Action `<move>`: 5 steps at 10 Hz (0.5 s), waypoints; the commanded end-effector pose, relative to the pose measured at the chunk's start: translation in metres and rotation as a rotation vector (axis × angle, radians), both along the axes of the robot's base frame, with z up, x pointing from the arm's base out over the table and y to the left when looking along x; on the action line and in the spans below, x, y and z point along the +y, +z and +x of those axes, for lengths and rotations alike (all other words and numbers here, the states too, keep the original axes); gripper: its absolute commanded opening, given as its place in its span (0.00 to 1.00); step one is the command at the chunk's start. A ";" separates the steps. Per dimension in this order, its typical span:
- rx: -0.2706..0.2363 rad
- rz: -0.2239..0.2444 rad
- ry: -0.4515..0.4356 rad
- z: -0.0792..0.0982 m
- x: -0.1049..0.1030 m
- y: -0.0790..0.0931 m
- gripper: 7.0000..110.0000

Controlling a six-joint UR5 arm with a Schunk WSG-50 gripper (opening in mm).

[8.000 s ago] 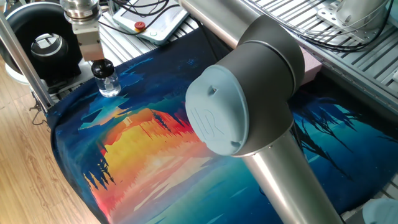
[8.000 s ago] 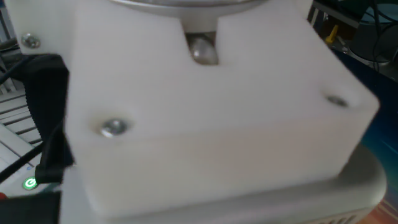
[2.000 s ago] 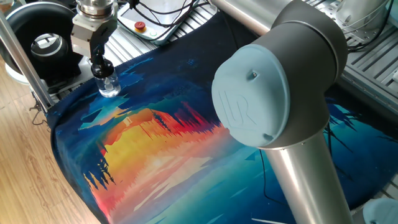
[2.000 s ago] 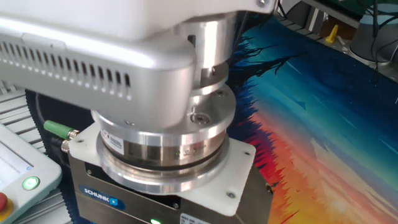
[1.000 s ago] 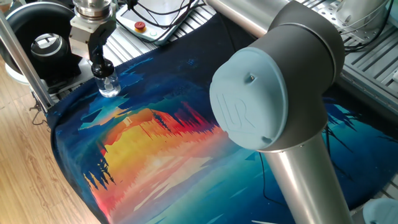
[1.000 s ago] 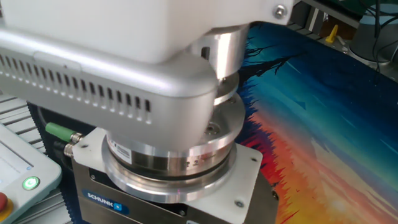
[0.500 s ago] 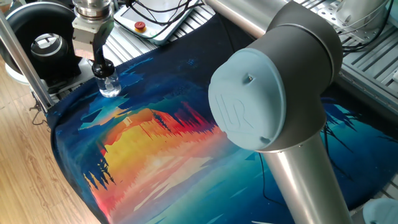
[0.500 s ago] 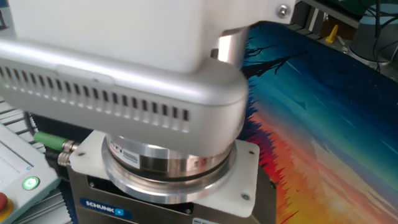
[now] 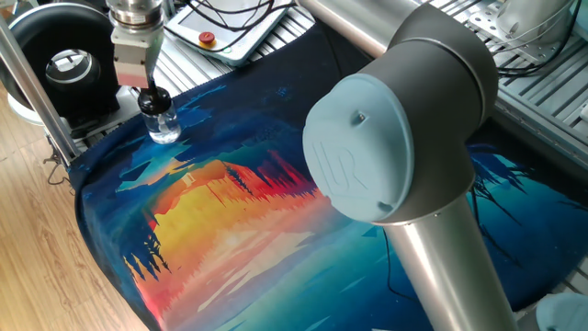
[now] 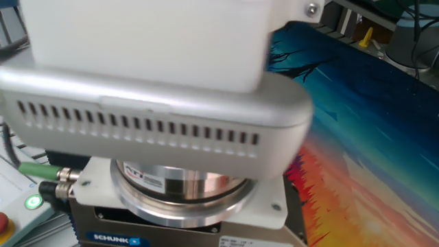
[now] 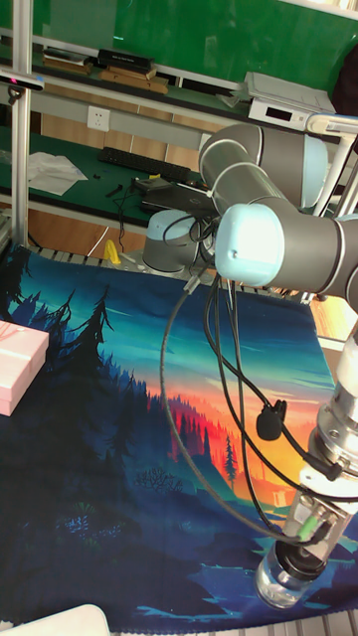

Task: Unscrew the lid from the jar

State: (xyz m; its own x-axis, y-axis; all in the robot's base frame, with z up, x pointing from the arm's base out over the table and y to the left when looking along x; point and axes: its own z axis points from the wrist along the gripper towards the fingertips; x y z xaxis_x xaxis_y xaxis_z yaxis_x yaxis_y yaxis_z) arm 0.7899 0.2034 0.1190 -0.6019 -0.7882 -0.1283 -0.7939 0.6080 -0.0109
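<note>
Reading "SCHUNK" — tool [image 9: 149,92] on lid [image 9: 152,97]

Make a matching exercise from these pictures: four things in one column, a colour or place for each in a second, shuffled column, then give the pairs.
Things:
1. the lid
2. the jar
3. the gift box
4. the gripper

Descriptions:
A. pink, at the mat's edge in the tall fixed view
B. clear glass, standing on the painted mat
C. black, on top of the jar's neck
D. directly above the jar, down at its cap

Pairs: 1-C, 2-B, 3-A, 4-D
</note>
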 end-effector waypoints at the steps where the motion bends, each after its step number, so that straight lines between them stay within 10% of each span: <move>1: 0.004 0.018 0.114 -0.003 0.005 0.001 0.15; 5: 0.008 0.039 0.269 -0.004 0.011 0.000 0.15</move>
State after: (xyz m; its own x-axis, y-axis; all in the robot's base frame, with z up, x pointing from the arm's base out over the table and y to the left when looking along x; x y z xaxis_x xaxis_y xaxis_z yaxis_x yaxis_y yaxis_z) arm 0.7860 0.2106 0.1177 -0.4564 -0.8782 -0.1428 -0.8879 0.4600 0.0084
